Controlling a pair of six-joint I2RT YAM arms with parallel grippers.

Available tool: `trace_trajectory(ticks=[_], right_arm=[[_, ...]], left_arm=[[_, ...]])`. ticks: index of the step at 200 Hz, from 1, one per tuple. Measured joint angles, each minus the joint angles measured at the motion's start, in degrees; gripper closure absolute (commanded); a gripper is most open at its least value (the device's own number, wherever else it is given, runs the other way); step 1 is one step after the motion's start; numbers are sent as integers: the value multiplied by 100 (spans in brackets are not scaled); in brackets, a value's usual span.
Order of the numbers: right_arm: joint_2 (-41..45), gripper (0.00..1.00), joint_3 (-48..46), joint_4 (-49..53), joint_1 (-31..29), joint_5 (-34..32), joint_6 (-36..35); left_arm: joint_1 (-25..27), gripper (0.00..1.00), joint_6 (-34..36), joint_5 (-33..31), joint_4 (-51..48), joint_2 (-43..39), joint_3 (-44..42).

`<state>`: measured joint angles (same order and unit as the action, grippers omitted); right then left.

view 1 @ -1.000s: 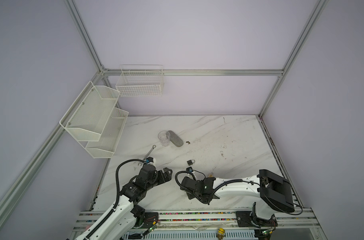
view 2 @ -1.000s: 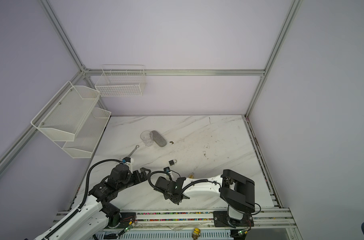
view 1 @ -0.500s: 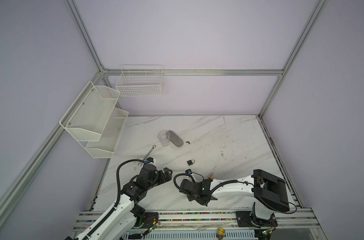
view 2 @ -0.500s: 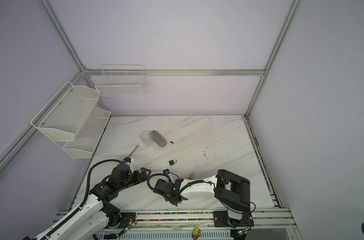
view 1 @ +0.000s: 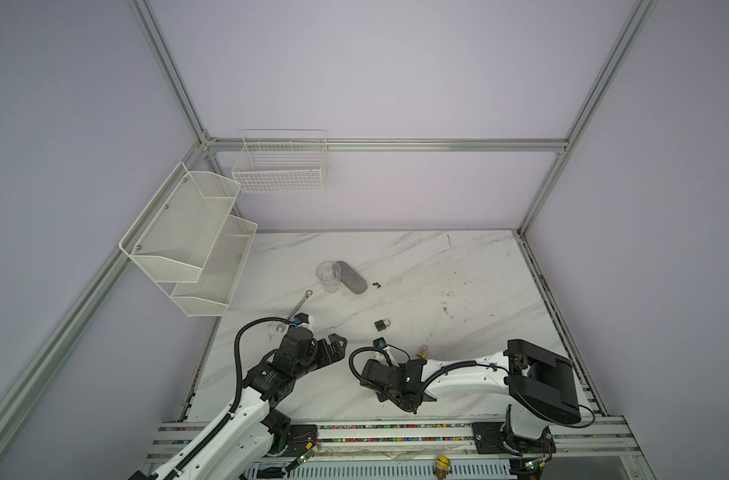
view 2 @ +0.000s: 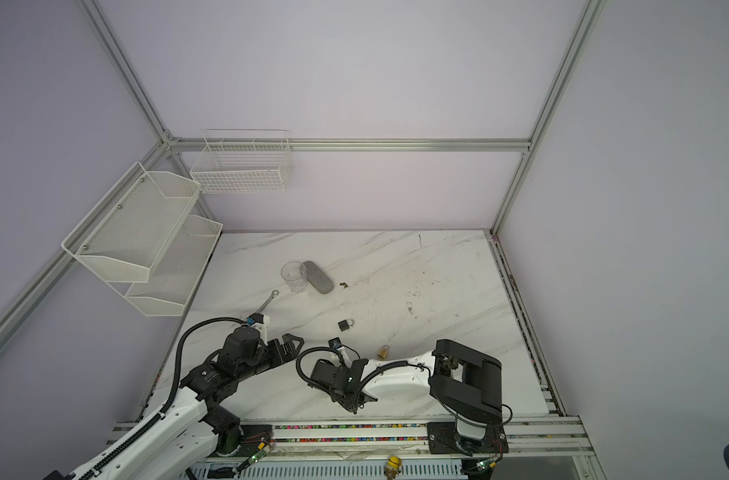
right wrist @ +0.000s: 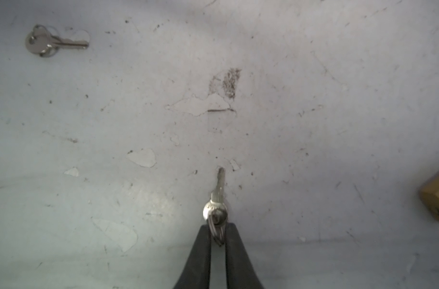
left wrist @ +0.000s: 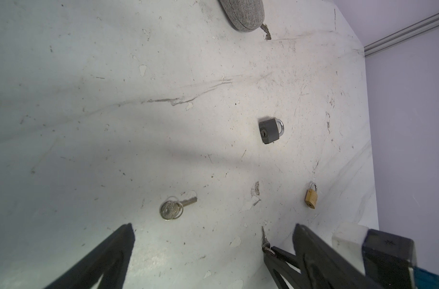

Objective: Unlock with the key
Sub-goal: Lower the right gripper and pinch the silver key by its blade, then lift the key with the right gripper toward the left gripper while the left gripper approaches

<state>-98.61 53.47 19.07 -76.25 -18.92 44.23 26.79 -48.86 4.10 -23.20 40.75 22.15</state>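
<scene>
Small silver key (right wrist: 219,195) on a split ring, pinched at its ring end by the right gripper (right wrist: 217,228). Blade points out, low over the table near the front edge. Left gripper (left wrist: 213,225) is spread wide and holds nothing. Marble table (view 1: 437,266) is scuffed and chipped (lilac walls (view 1: 396,83), aluminium frame (view 1: 396,144)). Grey padlock (left wrist: 270,130) lies well apart.

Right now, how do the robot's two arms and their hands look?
The left arm and right arm have white shells and black joints. A black ribbed cable loops by each wrist, with a small blue plug. The left hand and right hand are black, with tapered fingers.
</scene>
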Motion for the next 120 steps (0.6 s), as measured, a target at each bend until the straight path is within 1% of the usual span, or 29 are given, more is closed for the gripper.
trace_trajectory(ticks=[47, 81, 120], right_arm=[[87, 97, -127, -87, 0, -70, 48], [157, 100, -219, -131, 0, -114, 52], [437, 100, -389, -208, 2, -223, 17]], left_arm=[[0, 0, -2, 42, 48, 0, 0], [-2, 0, -7, 63, 138, 4, 2], [-2, 0, -79, 151, 192, 98, 68]])
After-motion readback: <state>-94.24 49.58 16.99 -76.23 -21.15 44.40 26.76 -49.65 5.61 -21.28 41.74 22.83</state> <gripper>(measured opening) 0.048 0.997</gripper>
